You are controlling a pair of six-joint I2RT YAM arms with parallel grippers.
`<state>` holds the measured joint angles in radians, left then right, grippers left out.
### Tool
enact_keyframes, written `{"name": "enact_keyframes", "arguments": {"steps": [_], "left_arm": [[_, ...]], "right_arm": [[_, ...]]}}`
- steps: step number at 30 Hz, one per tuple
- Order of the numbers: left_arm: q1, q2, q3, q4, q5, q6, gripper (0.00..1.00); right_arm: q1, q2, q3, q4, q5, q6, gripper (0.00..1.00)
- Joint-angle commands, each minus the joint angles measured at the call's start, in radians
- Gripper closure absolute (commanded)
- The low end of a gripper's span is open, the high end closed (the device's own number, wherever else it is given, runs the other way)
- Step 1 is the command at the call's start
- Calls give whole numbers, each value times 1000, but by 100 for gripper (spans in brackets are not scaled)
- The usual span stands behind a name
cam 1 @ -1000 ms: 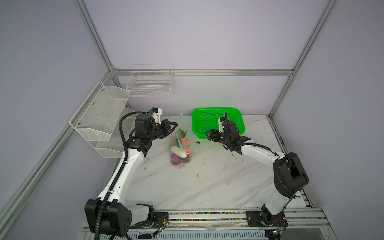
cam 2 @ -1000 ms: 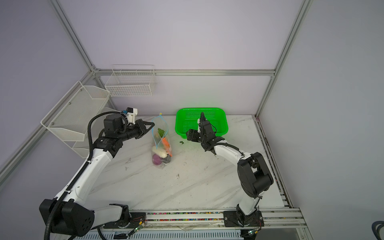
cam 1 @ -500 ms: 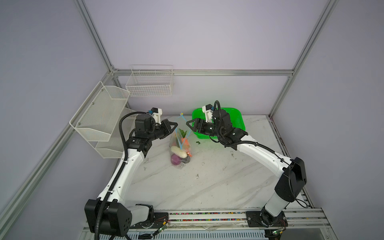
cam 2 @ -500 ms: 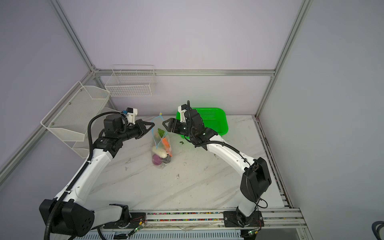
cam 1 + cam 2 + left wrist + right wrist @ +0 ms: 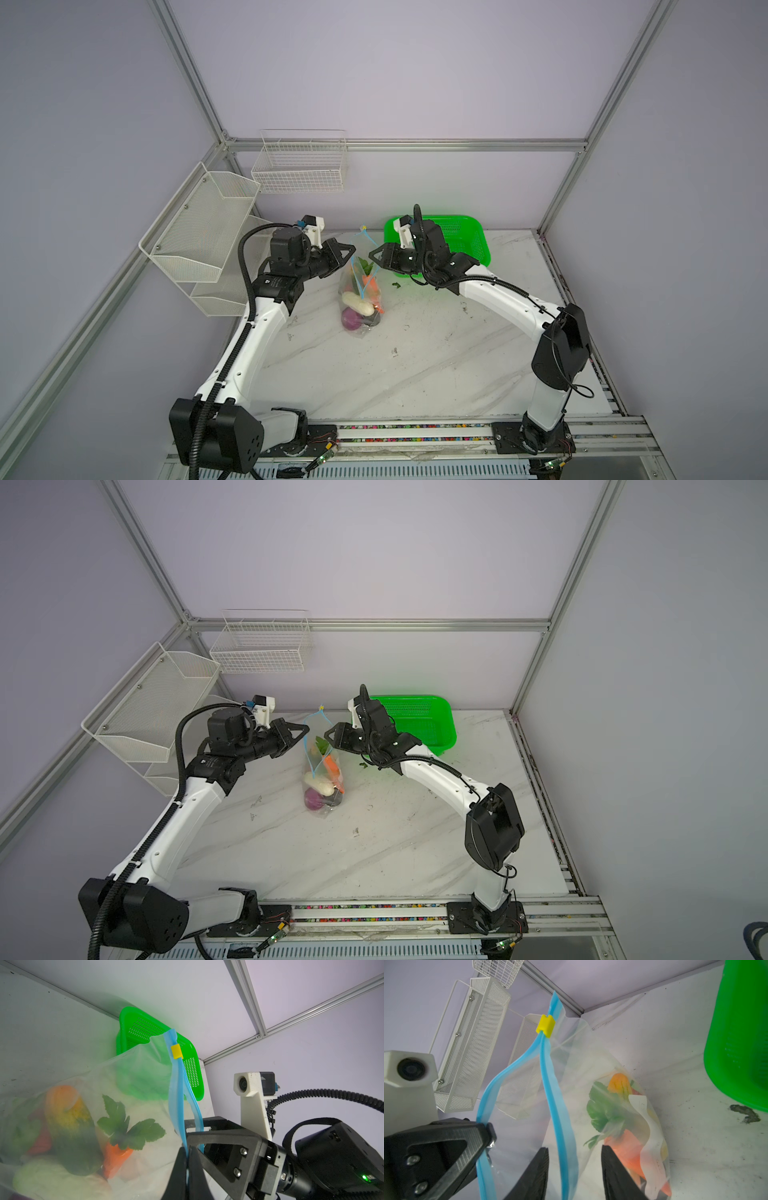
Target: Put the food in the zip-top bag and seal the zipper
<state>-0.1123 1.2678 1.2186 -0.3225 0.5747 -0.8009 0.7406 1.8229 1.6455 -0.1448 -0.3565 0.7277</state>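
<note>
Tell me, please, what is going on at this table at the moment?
The two robot arms are working on a clear crinkly zip-top bag that already holds small toy vegetables. The left gripper is shut on one side of its light blue zipper strip, holding the mouth up. The right gripper has its jaws apart around the other side, not yet clamped. The small yellow slider tab sits at the strip's far end, so the bag is unsealed.

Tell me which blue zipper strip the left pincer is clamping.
The bowed strip, farther from the vegetables: the left pincer is shut on it. The straighter strip passes loose between the right pincer's open jaws.
</note>
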Motion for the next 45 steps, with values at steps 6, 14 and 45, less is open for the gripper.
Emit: {"name": "enact_keyframes", "arguments": {"steps": [6,14,45], "left_arm": [[-3,-13,-25,50,11,3,100],[-12,-35,-18,44,-2,-18,100],[-294,-208,-142,-21,-317,-138,100]], "right_arm": [[5,-13,-13,64,-22,38,88],[33,21,100,34,-52,-4,100],[14,103,505,-522,-182,-501,100]]}}
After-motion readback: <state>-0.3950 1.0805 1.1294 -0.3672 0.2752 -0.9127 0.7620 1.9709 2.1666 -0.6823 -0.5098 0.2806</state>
